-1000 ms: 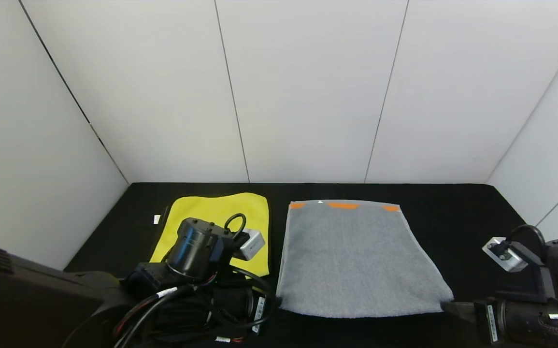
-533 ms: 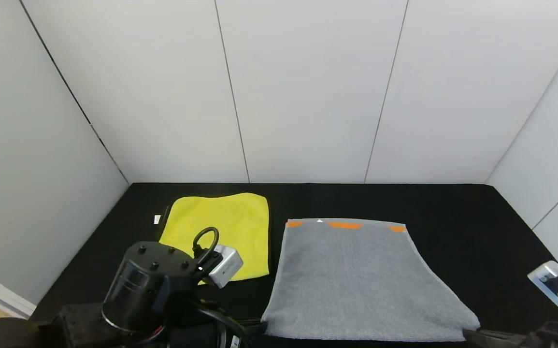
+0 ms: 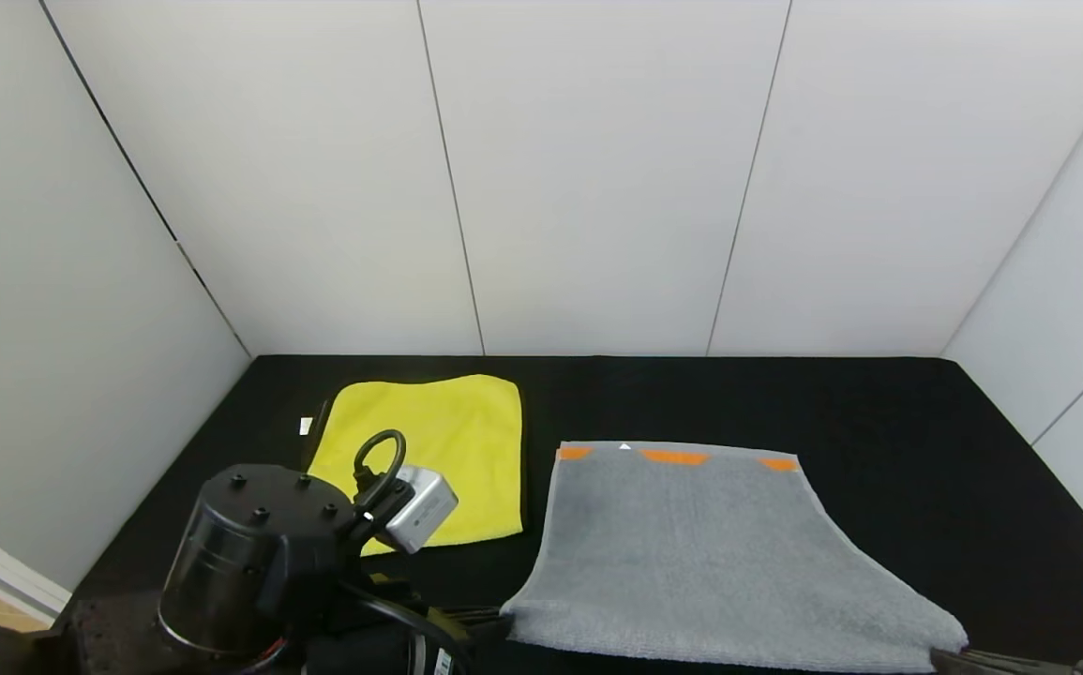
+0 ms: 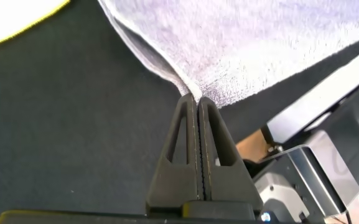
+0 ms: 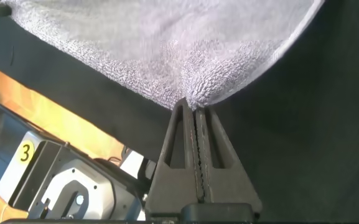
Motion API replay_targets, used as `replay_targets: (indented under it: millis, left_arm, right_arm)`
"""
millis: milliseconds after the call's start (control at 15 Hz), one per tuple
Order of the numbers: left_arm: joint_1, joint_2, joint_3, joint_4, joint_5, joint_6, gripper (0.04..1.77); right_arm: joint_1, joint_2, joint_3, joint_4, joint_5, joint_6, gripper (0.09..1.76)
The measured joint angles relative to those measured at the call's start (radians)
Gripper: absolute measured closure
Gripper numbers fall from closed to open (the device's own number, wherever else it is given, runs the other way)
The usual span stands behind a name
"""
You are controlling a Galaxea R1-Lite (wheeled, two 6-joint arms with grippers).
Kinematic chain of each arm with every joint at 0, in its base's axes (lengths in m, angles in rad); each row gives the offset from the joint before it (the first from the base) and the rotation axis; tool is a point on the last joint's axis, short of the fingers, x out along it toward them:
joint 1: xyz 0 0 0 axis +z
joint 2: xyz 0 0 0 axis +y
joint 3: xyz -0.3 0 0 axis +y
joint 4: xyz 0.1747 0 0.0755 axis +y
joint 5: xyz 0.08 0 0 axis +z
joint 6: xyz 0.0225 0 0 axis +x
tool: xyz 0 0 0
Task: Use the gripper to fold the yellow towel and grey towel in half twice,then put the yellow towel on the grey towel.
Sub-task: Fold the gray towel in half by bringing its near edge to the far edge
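The grey towel lies on the black counter, right of centre, its long axis running from the robot toward the back wall. The orange-marked end points away from the robot; the near edge looks raised off the counter. Each near corner is pinched in a gripper. The left gripper has its fingers together on the near-left corner, and the right gripper is clamped on the near-right corner, so the towel spreads away from both. The yellow towel lies flat to the left, just beside the grey one but apart from it, farther back, clear of both grippers.
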Motion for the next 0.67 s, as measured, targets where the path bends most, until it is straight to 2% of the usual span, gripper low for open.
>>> replay_targets:
  millis: [333,667]
  left_arm:
    - [0.097,0.125,-0.122,0.002,-0.015,0.019,1.70]
    - [0.182,0.238,-0.274,0.005,-0.089,0.065,1.70]
  right_arm:
    - [-0.015,0.168,-0.095,-0.004,-0.002,0.000,1.74]
    - [-0.042,0.351,-0.230,-0.008,0.003,-0.003,1.74]
